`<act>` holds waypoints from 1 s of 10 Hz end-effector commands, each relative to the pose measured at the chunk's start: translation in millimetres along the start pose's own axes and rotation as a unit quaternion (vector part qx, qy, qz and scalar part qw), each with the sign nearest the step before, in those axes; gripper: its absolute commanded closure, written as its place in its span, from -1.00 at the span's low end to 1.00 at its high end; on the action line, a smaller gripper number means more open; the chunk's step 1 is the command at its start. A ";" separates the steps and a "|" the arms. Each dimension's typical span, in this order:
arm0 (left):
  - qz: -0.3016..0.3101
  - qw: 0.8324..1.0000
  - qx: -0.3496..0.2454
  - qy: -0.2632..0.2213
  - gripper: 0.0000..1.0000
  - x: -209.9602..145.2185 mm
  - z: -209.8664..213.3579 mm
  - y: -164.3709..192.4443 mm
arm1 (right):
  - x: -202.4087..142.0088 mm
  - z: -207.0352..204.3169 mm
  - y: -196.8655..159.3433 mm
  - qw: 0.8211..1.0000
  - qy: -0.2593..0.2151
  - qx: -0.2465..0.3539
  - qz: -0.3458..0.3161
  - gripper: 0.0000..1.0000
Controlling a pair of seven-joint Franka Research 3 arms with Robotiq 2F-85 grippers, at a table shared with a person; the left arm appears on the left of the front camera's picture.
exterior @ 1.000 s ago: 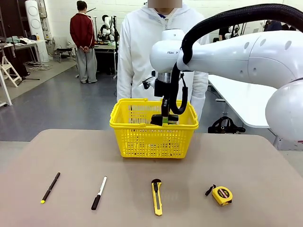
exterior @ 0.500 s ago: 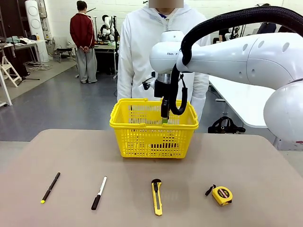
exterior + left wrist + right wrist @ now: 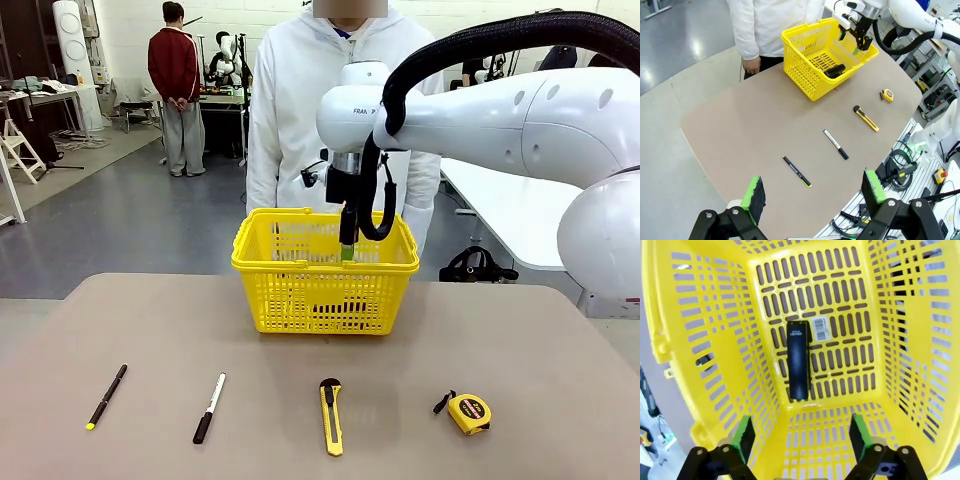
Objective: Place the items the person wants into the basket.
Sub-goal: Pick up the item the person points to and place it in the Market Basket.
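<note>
Basket point(image 3: 700, 340) | right wrist view: black bar point(image 3: 798, 360) on floor | right gripper point(image 3: 802, 432) spread

Robotics lab — white robot arm point(image 3: 520, 110), bare grey floor point(image 3: 120, 220).

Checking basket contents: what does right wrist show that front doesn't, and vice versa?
Right wrist: a black bar lying flat on the basket floor beside a barcode sticker, under the open right gripper. Front: pen, marker, box cutter and tape measure in a row on the table, person behind. Both: the yellow basket with the gripper above it.
</note>
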State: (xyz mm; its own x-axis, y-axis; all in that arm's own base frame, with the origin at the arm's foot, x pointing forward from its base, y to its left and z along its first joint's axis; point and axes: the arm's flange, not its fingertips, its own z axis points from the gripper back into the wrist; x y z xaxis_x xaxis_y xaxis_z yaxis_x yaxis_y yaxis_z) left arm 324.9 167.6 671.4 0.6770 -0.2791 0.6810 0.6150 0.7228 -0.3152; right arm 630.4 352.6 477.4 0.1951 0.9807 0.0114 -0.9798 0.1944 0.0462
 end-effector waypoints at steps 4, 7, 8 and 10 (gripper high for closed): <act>-0.011 1.000 -0.006 -0.006 -1.00 -1.3 2.1 0.6 | -187.8 183.8 174.9 0.963 -0.001 -0.115 -0.242 -0.77; -0.011 1.000 -0.006 -0.006 -1.00 -1.3 2.1 0.6 | -306.6 165.5 245.3 0.922 -0.045 -0.114 -0.368 -0.77; -0.011 1.000 -0.006 -0.006 -1.00 -1.3 2.1 0.6 | -341.4 151.5 254.9 0.914 -0.073 -0.107 -0.384 -0.77; -0.011 1.000 -0.006 -0.006 -1.00 -1.3 2.1 0.6 | -385.7 127.0 255.8 0.911 -0.102 -0.084 -0.391 -0.77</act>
State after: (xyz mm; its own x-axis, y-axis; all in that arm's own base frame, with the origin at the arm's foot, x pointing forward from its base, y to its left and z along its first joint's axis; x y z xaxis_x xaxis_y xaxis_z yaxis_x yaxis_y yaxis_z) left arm 324.7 168.5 671.8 0.6772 -0.2782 0.6812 0.6140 0.7238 -0.3148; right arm 305.2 24.6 634.2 0.8420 0.5110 0.1732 -0.5101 0.8585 -0.0528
